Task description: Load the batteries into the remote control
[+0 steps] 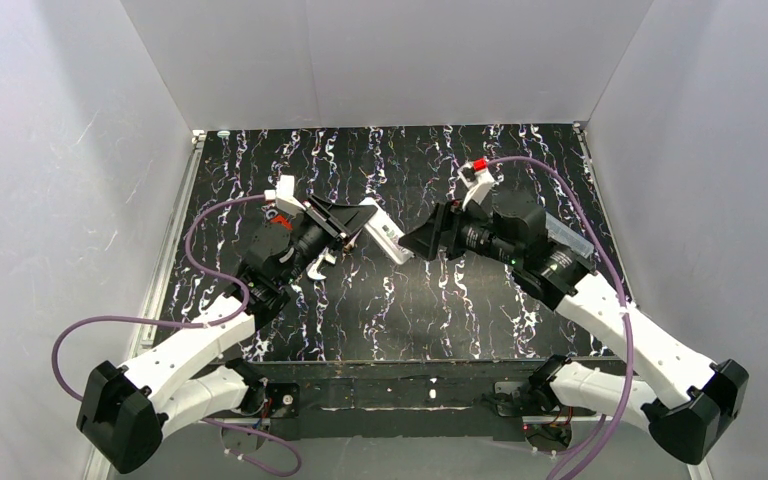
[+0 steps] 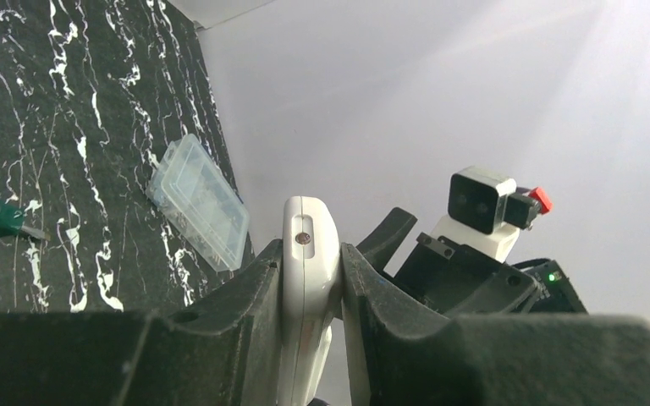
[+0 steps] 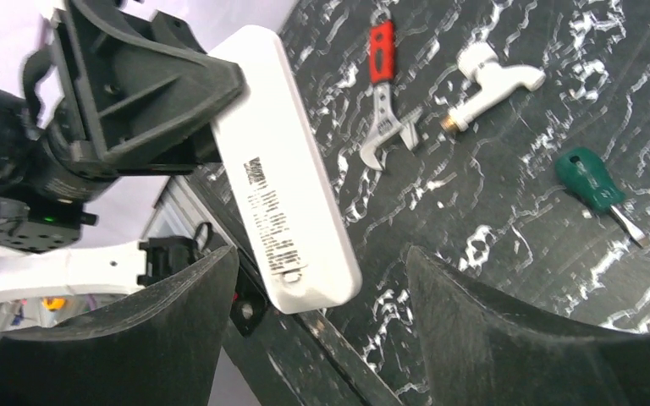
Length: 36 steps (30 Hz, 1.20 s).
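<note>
My left gripper (image 1: 357,222) is shut on the white remote control (image 1: 388,235) and holds it up above the middle of the table. In the left wrist view the remote control (image 2: 309,254) stands edge-on, pinched between both fingers. Its labelled back (image 3: 283,169) faces the right wrist camera, with a small tab near its free end. My right gripper (image 1: 417,241) is open at that free end. Its fingers (image 3: 178,321) stand on either side of the end with a gap on each side, touching nothing. No batteries show in any view.
A red-handled wrench (image 3: 383,93), a white tap-shaped part (image 3: 491,80) and a green-handled screwdriver (image 3: 597,182) lie on the black marbled table (image 1: 430,320). A clear plastic box (image 2: 199,201) sits at the right side by the wall. White walls enclose the table.
</note>
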{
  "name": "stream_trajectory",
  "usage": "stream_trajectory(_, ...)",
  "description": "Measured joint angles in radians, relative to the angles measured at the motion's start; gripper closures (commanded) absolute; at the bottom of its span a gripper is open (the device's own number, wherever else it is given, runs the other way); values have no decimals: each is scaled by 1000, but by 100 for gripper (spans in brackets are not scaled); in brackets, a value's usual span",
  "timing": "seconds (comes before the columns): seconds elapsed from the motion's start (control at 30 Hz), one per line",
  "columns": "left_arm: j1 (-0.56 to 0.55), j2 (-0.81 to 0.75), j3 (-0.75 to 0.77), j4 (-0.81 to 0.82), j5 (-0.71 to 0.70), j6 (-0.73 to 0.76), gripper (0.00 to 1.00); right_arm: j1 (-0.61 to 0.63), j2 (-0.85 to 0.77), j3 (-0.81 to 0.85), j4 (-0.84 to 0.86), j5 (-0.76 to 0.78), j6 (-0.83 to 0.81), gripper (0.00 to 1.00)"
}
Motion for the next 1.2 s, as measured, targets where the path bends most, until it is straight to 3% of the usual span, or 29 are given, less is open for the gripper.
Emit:
stream_trajectory(0.2, 0, 40, 32, 46, -7, 4, 100, -6, -66, -140, 224, -2, 129, 18)
stream_trajectory(0.37, 0, 63, 43, 92, -11, 0, 100, -25, -63, -169, 312, 19, 232, 18)
stream_trajectory(0.57, 0, 89, 55, 126, -11, -8, 100, -73, -58, -220, 438, 11, 341, 30)
stream_trajectory(0.9, 0, 100, 77, 152, -13, -7, 100, -99, -19, -235, 532, -68, 431, 22)
stream_trajectory(1.07, 0, 124, 101, 173, -15, -7, 100, -99, -17, -235, 539, -95, 440, 31)
stream_trajectory(1.2, 0, 140, 109, 179, -14, -7, 100, -105, -17, -235, 546, -98, 443, 45)
